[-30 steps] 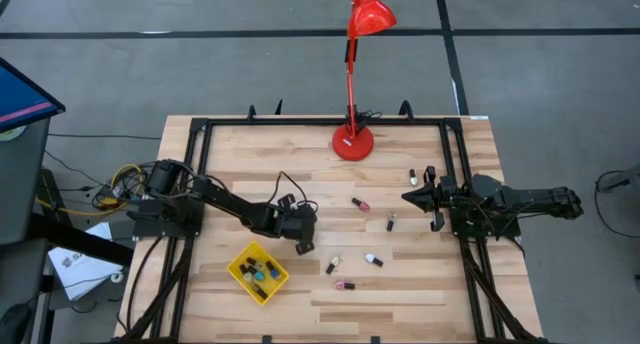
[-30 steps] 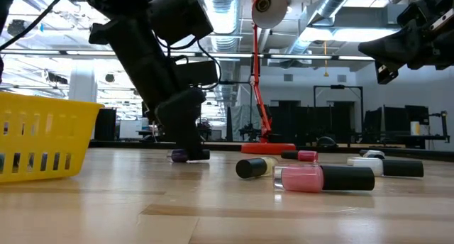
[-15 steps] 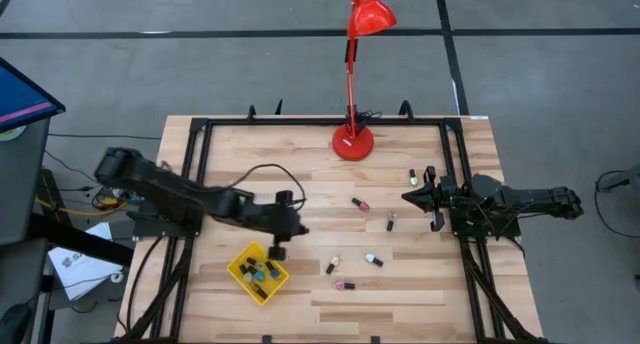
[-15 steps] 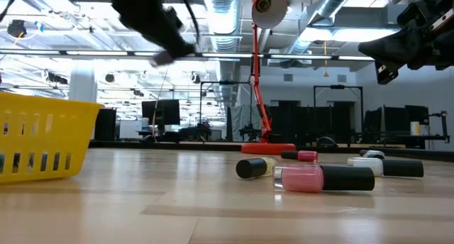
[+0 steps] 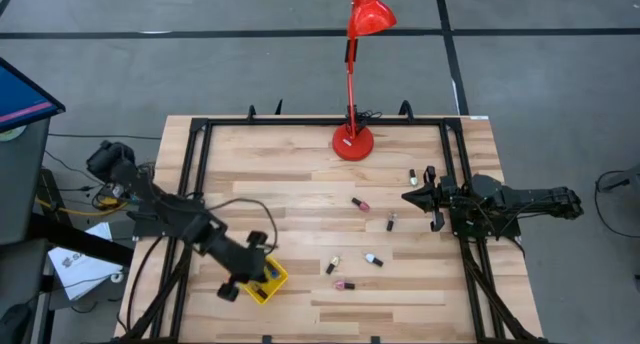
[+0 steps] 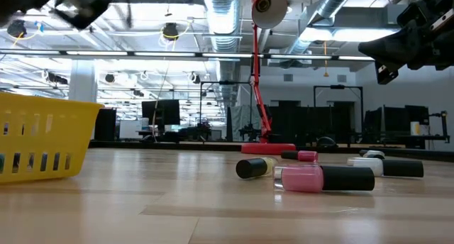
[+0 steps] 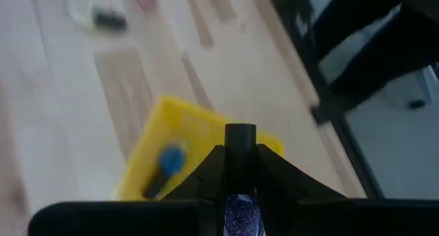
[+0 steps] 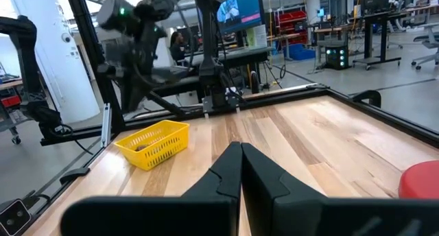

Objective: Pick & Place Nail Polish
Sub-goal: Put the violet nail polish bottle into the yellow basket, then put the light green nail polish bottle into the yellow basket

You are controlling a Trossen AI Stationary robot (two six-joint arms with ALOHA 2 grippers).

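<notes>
Pale butcher-block wooden counter (image 5: 300,164) with a red desk lamp (image 5: 352,142). Left gripper (image 7: 240,169) hangs over the yellow slotted plastic basket (image 5: 275,281), fingers pinched on a dark glittery nail-polish bottle with slim black cap (image 7: 240,195) — apparently poised for release. Six glossy bottles (image 5: 362,202) lie loose mid-counter. Right gripper (image 5: 412,196) waits near the counter's right edge — fingers closed, empty.

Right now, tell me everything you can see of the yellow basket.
The basket is a small square tray of bright yellow plastic with slotted walls. It sits flat on the wooden table near the front left, turned at an angle to the edges. Several bottles lie inside, one with a blue body. The left pincer hovers above it, shut on a dark glittery bottle with a black cap. Nothing else touches it.
</notes>
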